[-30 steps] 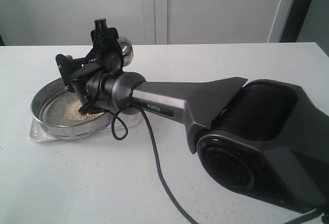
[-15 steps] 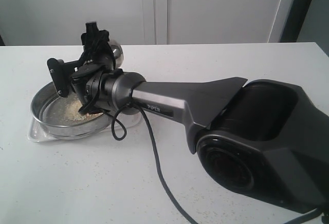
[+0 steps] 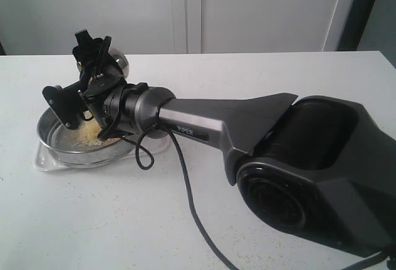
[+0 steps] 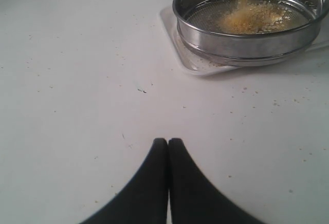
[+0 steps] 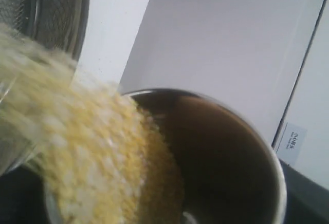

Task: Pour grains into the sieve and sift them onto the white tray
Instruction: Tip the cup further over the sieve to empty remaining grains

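**A:** Exterior view first. What is your right claw doing?

**B:** Your right gripper (image 3: 94, 50) reaches across to the left side of the table (image 3: 204, 233). It is clamped round a small steel cup (image 3: 120, 65), which is tipped above the sieve (image 3: 62, 149). The sieve sits on the white tray (image 3: 40, 161), and a pale heap of the grains (image 3: 86, 135) lies on its mesh.

**A:** And the left wrist view?

**B:** Your left gripper (image 4: 168, 143) has its two black fingertips pressed together with nothing between them. It sits low over bare table, well apart from the sieve. From here you see a yellow stream of grains dropping onto a mound inside the steel ring. A corner of the tray pokes out beneath the sieve, and loose specks dot the table near it.

**A:** Right wrist view?

**B:** The cup fills the picture with its mouth tilted. Its inside is partly filled with yellow and whitish grains, which blur as they spill over the lip. The sieve's mesh shows beyond the falling grains. You cannot see the claw's fingers in this view.
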Controlling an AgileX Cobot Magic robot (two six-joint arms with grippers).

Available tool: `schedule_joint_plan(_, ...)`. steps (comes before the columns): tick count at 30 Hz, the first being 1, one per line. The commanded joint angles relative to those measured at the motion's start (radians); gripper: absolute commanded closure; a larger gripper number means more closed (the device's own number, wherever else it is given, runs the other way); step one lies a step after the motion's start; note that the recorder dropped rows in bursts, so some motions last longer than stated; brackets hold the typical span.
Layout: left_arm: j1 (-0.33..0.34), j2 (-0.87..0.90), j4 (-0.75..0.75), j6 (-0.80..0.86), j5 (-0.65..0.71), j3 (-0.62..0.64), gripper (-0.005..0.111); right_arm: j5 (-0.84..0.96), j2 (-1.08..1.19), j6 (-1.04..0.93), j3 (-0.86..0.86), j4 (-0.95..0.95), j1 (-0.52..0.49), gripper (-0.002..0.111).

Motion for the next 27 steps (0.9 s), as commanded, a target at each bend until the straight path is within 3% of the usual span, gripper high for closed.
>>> schedule_joint_plan(1,0.002,-0.004,-0.007,0.000,-0.001,0.005,0.107,0.037,-0.013,-0.018,-0.011,-0.064,-0.002,0.108)
schedule_joint_plan(21,0.002,-0.004,-0.007,0.000,-0.001,0.005,0.107,0.061,-0.013,-0.021,-0.011,-0.103,-0.002,0.108)
schedule_joint_plan(27,0.002,-0.004,-0.007,0.000,-0.001,0.005,0.107,0.087,-0.013,-0.143,-0.011,-0.103,-0.002,0.108)
